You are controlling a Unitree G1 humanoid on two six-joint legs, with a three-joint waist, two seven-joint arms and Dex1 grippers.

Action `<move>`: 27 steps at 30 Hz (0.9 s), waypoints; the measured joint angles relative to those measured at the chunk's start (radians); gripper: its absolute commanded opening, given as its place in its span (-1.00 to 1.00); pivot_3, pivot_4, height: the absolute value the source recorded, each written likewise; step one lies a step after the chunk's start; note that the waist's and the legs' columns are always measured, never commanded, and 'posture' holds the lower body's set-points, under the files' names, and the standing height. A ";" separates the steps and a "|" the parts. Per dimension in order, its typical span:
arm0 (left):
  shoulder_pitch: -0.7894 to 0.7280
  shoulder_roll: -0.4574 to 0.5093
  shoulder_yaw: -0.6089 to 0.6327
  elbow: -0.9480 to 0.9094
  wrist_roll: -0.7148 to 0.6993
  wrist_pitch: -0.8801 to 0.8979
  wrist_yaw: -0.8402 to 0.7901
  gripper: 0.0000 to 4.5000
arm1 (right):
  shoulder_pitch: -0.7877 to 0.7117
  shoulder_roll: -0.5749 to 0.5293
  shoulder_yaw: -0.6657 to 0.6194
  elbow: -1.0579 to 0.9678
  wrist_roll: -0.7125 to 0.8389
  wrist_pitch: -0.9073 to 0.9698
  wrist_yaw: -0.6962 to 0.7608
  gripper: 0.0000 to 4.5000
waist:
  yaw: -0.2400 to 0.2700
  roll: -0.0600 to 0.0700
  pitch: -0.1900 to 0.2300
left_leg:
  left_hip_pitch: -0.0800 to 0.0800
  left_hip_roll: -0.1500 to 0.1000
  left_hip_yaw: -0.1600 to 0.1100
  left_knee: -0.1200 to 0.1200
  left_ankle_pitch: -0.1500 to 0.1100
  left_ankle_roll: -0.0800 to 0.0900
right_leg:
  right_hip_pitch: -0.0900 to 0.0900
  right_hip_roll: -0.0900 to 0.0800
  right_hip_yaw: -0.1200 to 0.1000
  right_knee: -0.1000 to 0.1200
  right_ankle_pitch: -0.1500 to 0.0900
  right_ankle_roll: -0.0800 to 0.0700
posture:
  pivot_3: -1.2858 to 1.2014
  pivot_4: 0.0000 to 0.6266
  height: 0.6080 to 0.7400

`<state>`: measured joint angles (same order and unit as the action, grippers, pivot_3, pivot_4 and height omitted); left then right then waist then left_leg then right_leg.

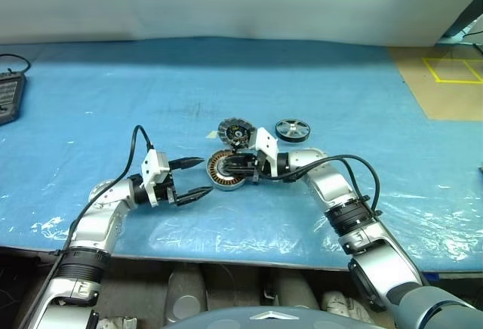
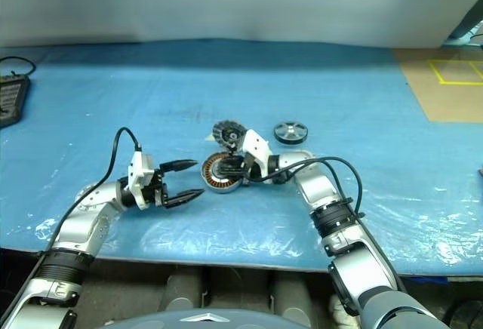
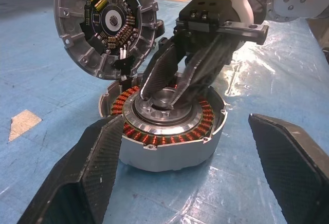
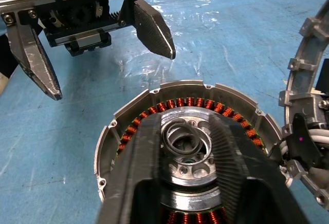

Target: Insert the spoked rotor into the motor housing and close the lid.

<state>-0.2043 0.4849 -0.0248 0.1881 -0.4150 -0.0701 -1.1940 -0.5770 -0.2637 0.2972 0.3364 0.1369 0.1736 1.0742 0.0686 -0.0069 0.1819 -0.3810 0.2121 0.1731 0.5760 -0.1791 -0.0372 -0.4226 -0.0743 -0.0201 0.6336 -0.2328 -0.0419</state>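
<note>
Blue sheeting covers the table (image 1: 113, 95) across my head view, with a pale wall behind it and, at the far left edge, a dark device (image 1: 9, 96) with a cable. Left of centre I see my left gripper (image 1: 198, 177) hovering level just above the sheet, its two black fingers spread wide with nothing between them, tips pointing right toward the motor housing (image 1: 219, 175) and stopping just short of it. That housing sits near the middle of the frame, its open face up; in the left wrist view its ring of copper-brown windings (image 3: 203, 118) runs round a bright metal centre. Touching its far side, the lid (image 1: 234, 130) stands tilted up on edge, its inner face with the dark hub and small coloured parts turned toward me, and a short wire seems to run from it down to the housing. From the right, my right gripper (image 1: 235, 167) reaches over the housing, fingers angled down onto the central hub; in the right wrist view they stand partly apart on either side of a small loose ring (image 4: 181, 137) lying in the hub, and I cannot tell whether they pinch anything. Further right and a little higher in the frame, the spoked rotor (image 1: 293, 129) lies flat on the sheet, apart from the housing. In the upper right corner, yellow tape lines (image 1: 453, 70) mark a tan patch of the table top.
</note>
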 measured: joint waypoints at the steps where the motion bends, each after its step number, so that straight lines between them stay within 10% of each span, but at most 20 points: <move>1: 0.000 0.000 0.000 0.000 0.000 0.000 0.000 0.81 | 0.000 0.000 0.000 0.000 -0.001 0.000 -0.001 0.15 | 0.000 0.000 0.000 | 0.000 0.000 0.000 0.000 0.000 0.000 | 0.000 0.000 0.000 0.000 0.000 0.000 | 0.03 -0.52 1.00; 7: 0.000 0.000 0.000 0.002 0.002 -0.001 0.000 0.81 | 0.000 0.002 -0.002 -0.001 -0.002 -0.001 -0.003 0.99 | 0.000 0.000 0.000 | 0.000 0.000 0.000 0.000 0.000 0.000 | 0.000 0.000 0.000 0.000 0.000 0.000 | 0.03 -0.52 1.00; 19: 0.000 0.000 0.000 0.007 0.004 -0.009 0.004 0.81 | 0.000 0.005 -0.002 -0.029 0.022 0.030 0.020 0.99 | 0.000 0.000 0.000 | 0.000 0.001 0.000 0.000 0.000 0.000 | 0.000 0.000 0.000 0.000 0.000 0.000 | 0.03 -0.52 1.00; 27: 0.000 0.000 0.000 0.008 0.006 -0.010 0.007 0.81 | 0.000 0.005 -0.002 -0.029 0.024 0.030 0.021 -0.09 | 0.000 0.000 0.000 | 0.000 0.001 0.000 0.000 0.000 0.000 | 0.000 0.000 0.000 0.000 0.000 0.000 | 0.03 -0.52 1.00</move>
<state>-0.2041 0.4849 -0.0248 0.1956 -0.4089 -0.0802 -1.1870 -0.5769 -0.2583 0.2951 0.3075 0.1608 0.2035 1.0948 0.0686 -0.0069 0.1818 -0.3811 0.2127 0.1731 0.5761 -0.1791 -0.0372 -0.4225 -0.0743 -0.0202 0.6336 -0.2328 -0.0419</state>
